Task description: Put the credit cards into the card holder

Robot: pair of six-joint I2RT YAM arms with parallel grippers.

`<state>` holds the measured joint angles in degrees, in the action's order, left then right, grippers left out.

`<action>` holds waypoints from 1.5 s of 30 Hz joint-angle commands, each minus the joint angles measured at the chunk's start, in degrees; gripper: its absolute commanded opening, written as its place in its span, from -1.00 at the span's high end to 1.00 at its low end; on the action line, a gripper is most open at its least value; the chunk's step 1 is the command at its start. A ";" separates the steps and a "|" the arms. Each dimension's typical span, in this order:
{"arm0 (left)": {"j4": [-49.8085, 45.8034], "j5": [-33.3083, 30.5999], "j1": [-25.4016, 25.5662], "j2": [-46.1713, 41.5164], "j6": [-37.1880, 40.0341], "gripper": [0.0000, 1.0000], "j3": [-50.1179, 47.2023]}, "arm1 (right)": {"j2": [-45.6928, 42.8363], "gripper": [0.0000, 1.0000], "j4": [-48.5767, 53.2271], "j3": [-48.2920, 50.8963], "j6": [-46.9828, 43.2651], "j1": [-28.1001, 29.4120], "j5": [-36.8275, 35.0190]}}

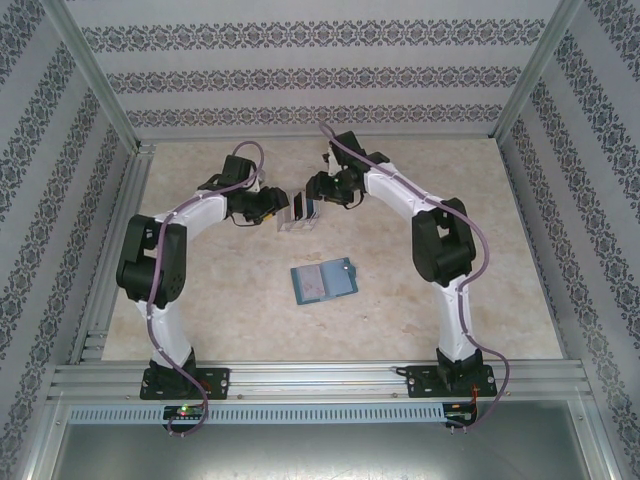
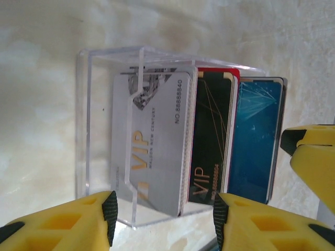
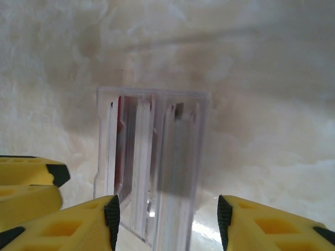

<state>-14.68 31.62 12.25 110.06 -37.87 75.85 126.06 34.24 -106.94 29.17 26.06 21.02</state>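
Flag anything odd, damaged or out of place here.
Nothing is spilled or knocked over. The cards sit in the clear stand. The blue card bears white crack-like lines near its top; whether print or damage, I cannot tell. The wallet lies open and slightly askew.

The desk (image 1: pixel 230 320) is lit softly and evenly from above, with only faint shadows cast. In the left wrist view, print on the credit cards (image 2: pixel 157 146) is rendered sharply; in the right, the clear stand (image 3: pixel 152 157) is blurred, with small glints.
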 commanded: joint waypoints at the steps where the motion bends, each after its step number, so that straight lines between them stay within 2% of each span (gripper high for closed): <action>1: -1.78 1.92 -0.67 2.61 1.74 -0.07 2.42 | 2.17 -0.09 2.96 -4.52 0.56 1.05 1.39; 9: -1.17 2.40 -0.70 6.62 2.37 -0.07 3.47 | 6.48 -0.09 5.85 -10.07 1.11 2.01 1.23; 18: 4.88 5.07 0.21 7.53 -1.67 -0.06 -0.17 | 10.25 -0.10 10.55 -15.38 0.02 2.92 -1.55; 35: 4.70 5.24 1.28 7.89 -1.86 -0.07 -0.18 | 4.05 -0.07 9.53 -13.30 -0.38 3.42 -2.04; 45: 4.98 5.12 1.28 7.71 -2.20 -0.06 -0.35 | 4.41 0.00 9.44 -12.84 -0.54 2.95 -1.66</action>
<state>-9.91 36.01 12.40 116.33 -39.68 76.07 131.98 43.09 -120.49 29.56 28.38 18.92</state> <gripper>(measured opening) 0.533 0.506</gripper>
